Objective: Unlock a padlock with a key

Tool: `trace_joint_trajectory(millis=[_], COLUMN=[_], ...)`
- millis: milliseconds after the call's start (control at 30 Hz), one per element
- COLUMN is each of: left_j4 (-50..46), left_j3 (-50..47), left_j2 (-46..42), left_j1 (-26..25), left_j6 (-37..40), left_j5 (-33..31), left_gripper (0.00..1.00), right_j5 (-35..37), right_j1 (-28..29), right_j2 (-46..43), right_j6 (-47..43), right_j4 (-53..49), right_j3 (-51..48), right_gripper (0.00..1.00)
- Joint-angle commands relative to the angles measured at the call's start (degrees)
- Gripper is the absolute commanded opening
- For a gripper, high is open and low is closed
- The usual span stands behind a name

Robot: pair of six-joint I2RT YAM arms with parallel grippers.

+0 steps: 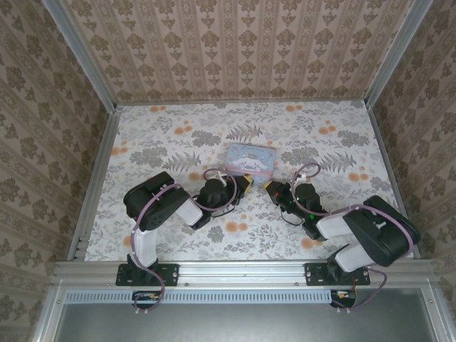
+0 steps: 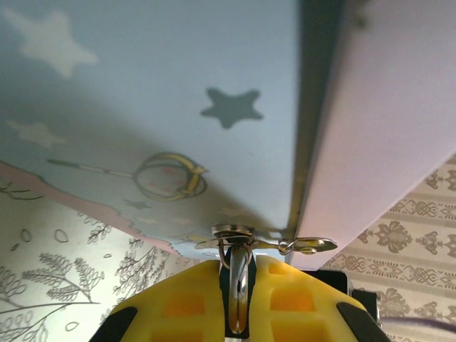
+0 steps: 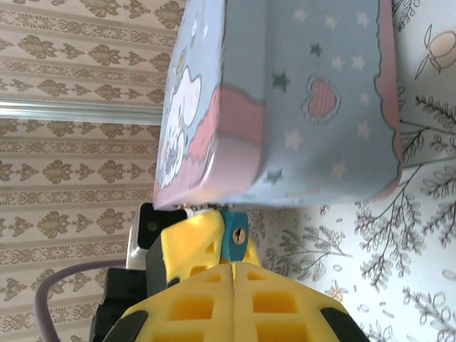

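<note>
The tiny padlock (image 3: 235,239) has a bluish-green body, and its brassy keyhole faces my right wrist camera. It hangs at the lower edge of the pastel cartoon tin (image 3: 313,107). My left gripper (image 2: 239,269) is shut on the padlock. The lock's shiny metal loop (image 2: 240,285) runs up between its yellow fingers (image 3: 189,242) to the tin's round clasp (image 2: 235,231). My right gripper (image 3: 234,265) is shut, its tips just below the keyhole and a little apart from it. The key is hidden. From above, the left gripper (image 1: 244,184) and the right gripper (image 1: 271,188) face each other across a gap in front of the tin (image 1: 251,160).
The tin lies mid-table on a floral cloth (image 1: 171,128). Patterned walls with aluminium rails (image 1: 96,178) fence the table on three sides. A small metal tab (image 2: 306,246) sticks out beside the clasp. Both arms' cables loop close behind the grippers.
</note>
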Motion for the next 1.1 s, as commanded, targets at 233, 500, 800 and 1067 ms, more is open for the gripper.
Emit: trace_joint_trajectory(millis=[233,500,800,1067], left_j4=[2.65,2.89,2.8,2.73], left_j3=[2.18,2.22,3.23,2.93], left_j2=[0.58,1.08,1.36,0.55], left_j1=[-0.41,-0.33,-0.28,-0.39], left_j6=[-1.79,-2.51,-3.12,-3.06], left_j5=[-0.63,-0.29,1.29,2.83], left_gripper=[0.0,0.0,0.0,0.0], right_j5=[15.31,17.33,18.89,20.69], right_j1=[4.85,5.19,8.0,10.38], right_j2=[-14.53,-17.59,-12.99,-10.25], right_j6=[2.22,3.74,4.52,4.97], right_j4=[-15.72,-20.24,-16.98,-15.15], right_j3=[-3.02,-2.8,-1.01,-0.88], right_gripper=[0.0,0.0,0.0,0.0])
